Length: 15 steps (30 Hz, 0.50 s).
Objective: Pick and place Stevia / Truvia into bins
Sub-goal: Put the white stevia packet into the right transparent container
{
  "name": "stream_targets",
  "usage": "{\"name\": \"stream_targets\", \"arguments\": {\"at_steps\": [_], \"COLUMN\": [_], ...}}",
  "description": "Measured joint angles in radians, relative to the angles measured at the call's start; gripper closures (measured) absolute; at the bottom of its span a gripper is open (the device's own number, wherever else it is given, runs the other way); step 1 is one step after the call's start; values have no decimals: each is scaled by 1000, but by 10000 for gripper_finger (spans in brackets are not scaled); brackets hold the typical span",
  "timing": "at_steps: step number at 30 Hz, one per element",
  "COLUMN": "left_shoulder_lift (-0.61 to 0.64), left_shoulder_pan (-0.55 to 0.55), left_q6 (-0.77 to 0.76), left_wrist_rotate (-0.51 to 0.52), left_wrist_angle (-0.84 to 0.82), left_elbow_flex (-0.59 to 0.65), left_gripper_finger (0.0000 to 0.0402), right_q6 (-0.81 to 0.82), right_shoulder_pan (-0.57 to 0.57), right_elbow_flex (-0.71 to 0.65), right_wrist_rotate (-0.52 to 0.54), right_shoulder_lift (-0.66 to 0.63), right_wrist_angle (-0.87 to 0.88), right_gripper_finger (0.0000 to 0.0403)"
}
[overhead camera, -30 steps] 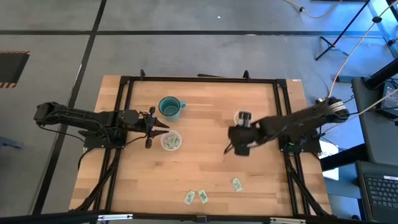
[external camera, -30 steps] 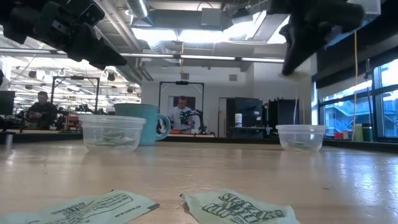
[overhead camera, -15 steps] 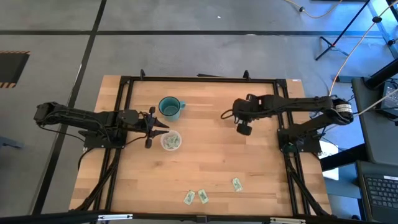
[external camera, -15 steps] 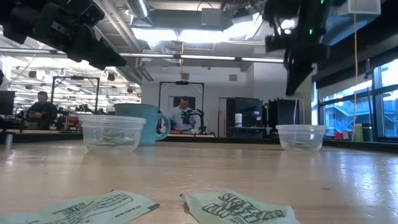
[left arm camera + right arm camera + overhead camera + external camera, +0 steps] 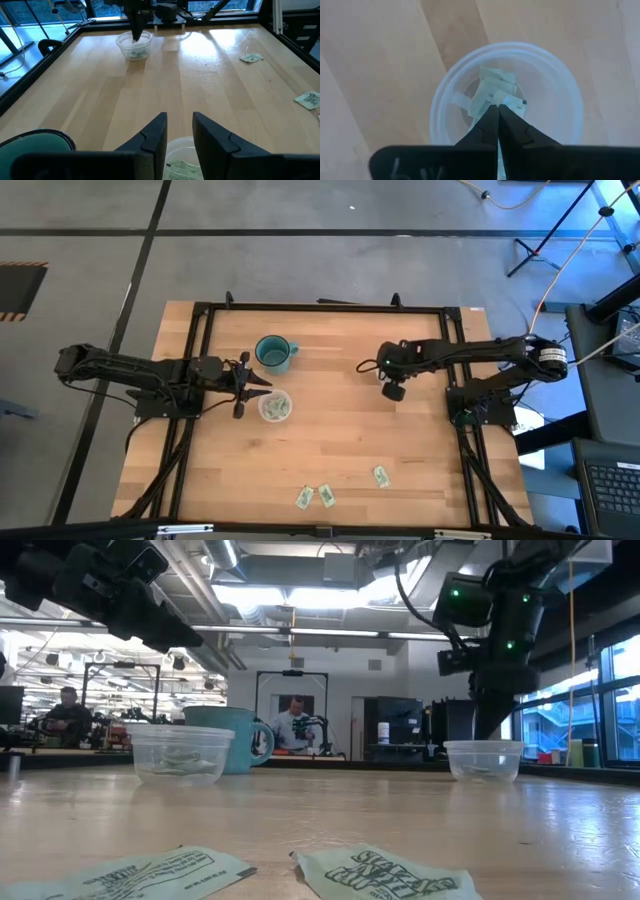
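Currently the right gripper (image 5: pixel 496 111) sat directly over the right-side bin (image 5: pixel 560 95), fingers pressed together with a white sachet (image 5: pixel 512 102) seemingly pinched at the tips, just above the sachets (image 5: pixel 487 92) already lying in it. That bin stood toward the far right part of the counter (image 5: pixel 330 440), mostly hidden under the arm in the high view. The left gripper (image 5: pixel 252 385) hovered above the counter near its left edge, fingers (image 5: pixel 152 137) parted and holding nothing, right beside the other bin (image 5: pixel 275 407), which also held sachets. A teal mug (image 5: pixel 272 353) stood just behind that bin. Three Stevia sachets (image 5: pixel 326 496) lay loose near the front edge, two close together and one (image 5: pixel 381 476) a little apart to the right.
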<state>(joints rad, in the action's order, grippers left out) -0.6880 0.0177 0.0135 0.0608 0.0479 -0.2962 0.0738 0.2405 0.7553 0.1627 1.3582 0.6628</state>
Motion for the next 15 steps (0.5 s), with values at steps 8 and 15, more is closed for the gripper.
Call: {"name": "stream_targets", "arguments": {"at_steps": [8, 15], "left_shoulder_lift": [0, 0], "left_shoulder_pan": [0, 0], "left_q6": [0, 0], "left_wrist_rotate": [0, -1], "left_wrist_angle": [0, 0], "left_elbow_flex": [0, 0], "left_gripper_finger": [315, 315], "right_q6": [0, 3], "right_shoulder_pan": [0, 0], "right_elbow_flex": [-10, -7], "right_wrist_rotate": [0, 1], "right_shoulder_lift": [0, 0], "right_wrist_angle": [-44, -37], "right_gripper_finger": [386, 308]}}
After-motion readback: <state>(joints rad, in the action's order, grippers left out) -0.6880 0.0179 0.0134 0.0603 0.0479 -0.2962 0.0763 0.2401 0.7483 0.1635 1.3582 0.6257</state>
